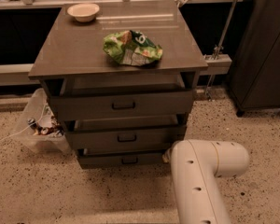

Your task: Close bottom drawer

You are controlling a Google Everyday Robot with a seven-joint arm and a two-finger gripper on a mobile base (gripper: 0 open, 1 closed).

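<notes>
The bottom drawer (122, 159) sat lowest in the grey-brown desk (79, 55), its front set back behind the two fronts above.

We saw a small dark handle at its middle. The white arm (203, 176) rose from the lower edge, its elbow just right of that drawer's right end. Of the pincer we saw only a little, so we could not tell its state. On the desk lay a green crisp bag (132, 47) and a pale bowl (83, 11).
</notes>
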